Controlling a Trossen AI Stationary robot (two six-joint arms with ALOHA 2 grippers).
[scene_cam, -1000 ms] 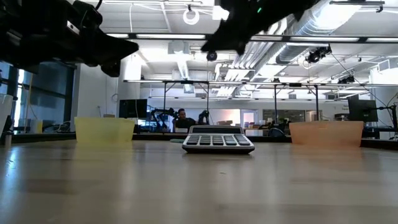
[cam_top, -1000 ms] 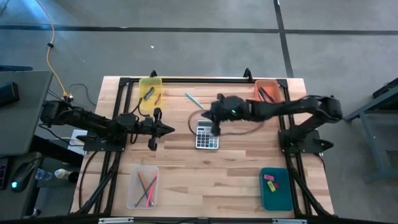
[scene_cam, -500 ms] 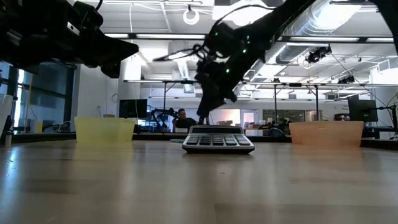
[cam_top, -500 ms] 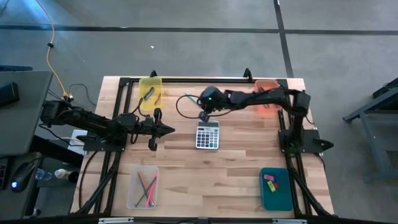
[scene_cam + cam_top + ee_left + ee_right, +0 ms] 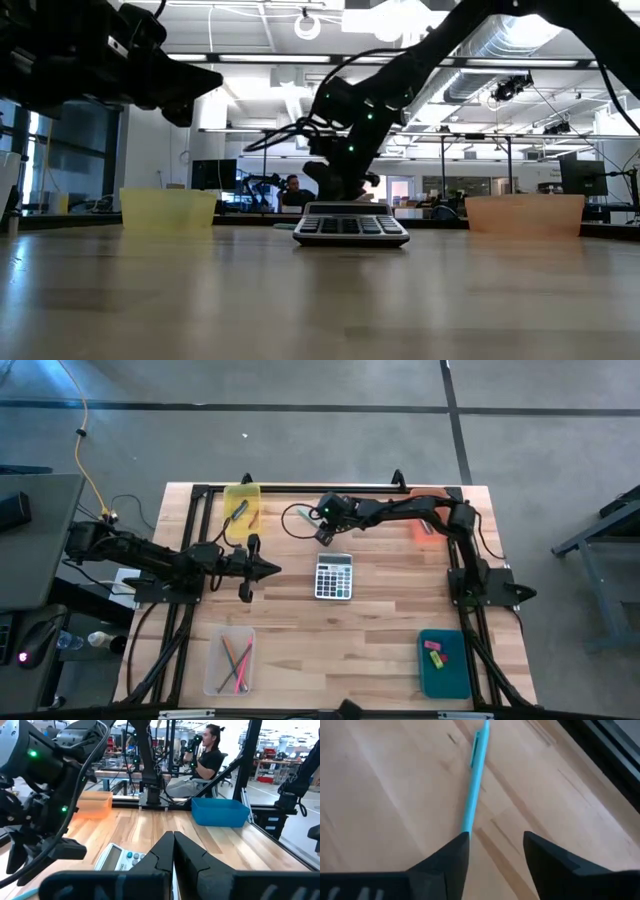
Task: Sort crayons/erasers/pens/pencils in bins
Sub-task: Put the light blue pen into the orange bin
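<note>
A light blue pen with a clip [image 5: 475,790] lies flat on the wood at the table's far middle. My right gripper [image 5: 495,845] hangs open just above the table, slanting down, and the pen's near end shows beside one fingertip [image 5: 456,849]. In the high view this gripper [image 5: 322,532] stands beyond the grey calculator [image 5: 334,575]. My left gripper [image 5: 275,569] waits shut and level, left of the calculator, and it shows in its wrist view [image 5: 173,850] too. The yellow bin [image 5: 242,510], orange bin [image 5: 430,510], clear bin [image 5: 230,660] and teal bin [image 5: 443,660] stand near the four corners.
The clear bin holds several pencils, the teal bin three small erasers [image 5: 434,650], and the orange bin dark pens. A black frame rail [image 5: 320,487] runs along the far edge behind the pen. Bare wood lies between the calculator and the near bins.
My right gripper has swung from above the calculator toward the table's far edge and a little left. It has come down near the tabletop and tipped its fingers downward, over the light blue pen. The pen has stayed where it lay.
</note>
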